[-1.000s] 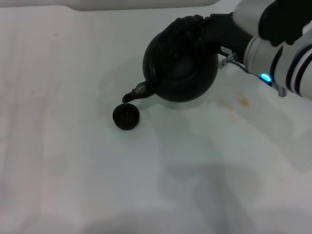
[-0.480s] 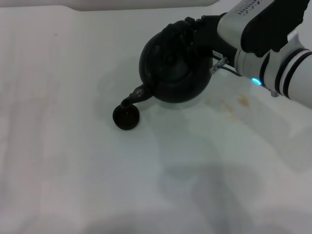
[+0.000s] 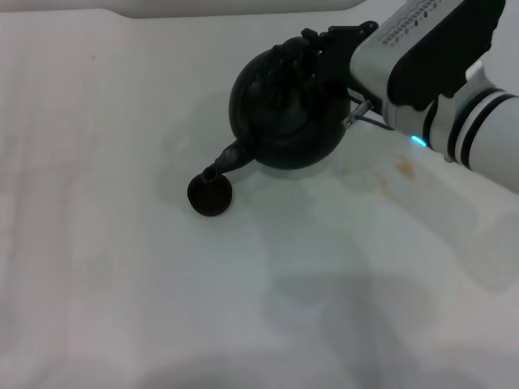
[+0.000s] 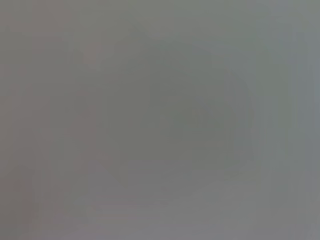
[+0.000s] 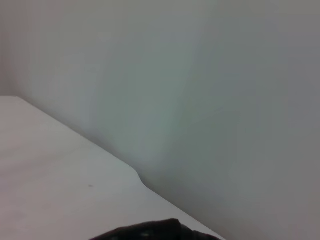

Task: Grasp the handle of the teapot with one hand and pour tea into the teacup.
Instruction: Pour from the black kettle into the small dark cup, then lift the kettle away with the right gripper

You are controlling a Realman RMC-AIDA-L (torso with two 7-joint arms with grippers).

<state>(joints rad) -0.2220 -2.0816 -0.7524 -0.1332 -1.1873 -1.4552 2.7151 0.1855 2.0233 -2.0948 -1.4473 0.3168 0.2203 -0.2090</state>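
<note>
The large round black teapot [image 3: 284, 113] is held above the white table, tilted toward the left, with its spout [image 3: 220, 162] pointing down right over the tiny dark teacup [image 3: 210, 194]. My right gripper [image 3: 328, 49] comes in from the upper right and is shut on the black ribbed handle [image 3: 304, 57] at the pot's top. A dark edge of the teapot [image 5: 150, 232] shows in the right wrist view. The left gripper is out of view; the left wrist view shows only a blank grey surface.
The white table [image 3: 122, 284] has faint brownish stains [image 3: 401, 168] to the right of the teapot. The table's far edge [image 3: 243, 10] runs along the top. The right wrist view shows the table edge against a plain wall [image 5: 200, 75].
The right arm has moved left and tilted the teapot further. The spout has dropped lower and now sits right over the teacup. The cup has not moved.
</note>
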